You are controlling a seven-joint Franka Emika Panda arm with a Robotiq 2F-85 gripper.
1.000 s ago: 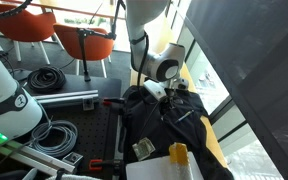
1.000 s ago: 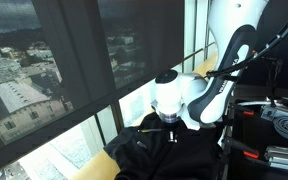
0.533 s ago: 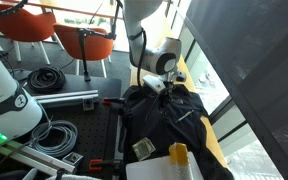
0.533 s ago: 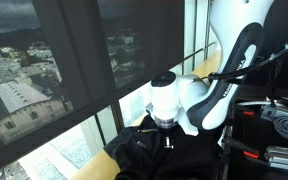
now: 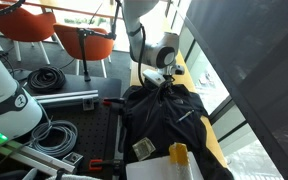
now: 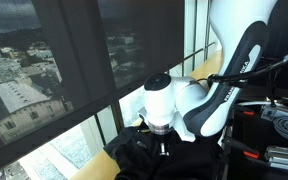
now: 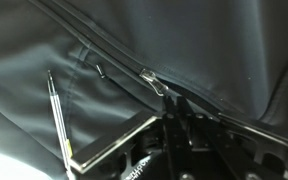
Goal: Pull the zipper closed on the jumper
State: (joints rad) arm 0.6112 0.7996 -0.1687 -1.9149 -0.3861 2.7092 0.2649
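A black jumper (image 5: 174,118) lies spread on the table, and it shows in both exterior views (image 6: 179,160). My gripper (image 5: 165,82) stands over its far end, pointing down onto the cloth (image 6: 162,143). In the wrist view the zipper track runs diagonally across the dark fabric. The silver zipper pull (image 7: 153,79) sits just beyond my gripper (image 7: 174,110). The jaws stand pressed together on the pull's tab. Below the slider the two sides of the zipper lie joined.
Two orange chairs (image 5: 88,44) stand at the back. A coil of black cable (image 5: 44,78) and an aluminium rail (image 5: 66,97) lie beside the jumper. A white robot base (image 5: 4,100) is at the left, a yellow object (image 5: 179,153) in front, and a window (image 6: 54,70) close by.
My gripper has slid along the jumper toward its far end with the zipper pull in it. The cloth near the gripper has drawn together a little.
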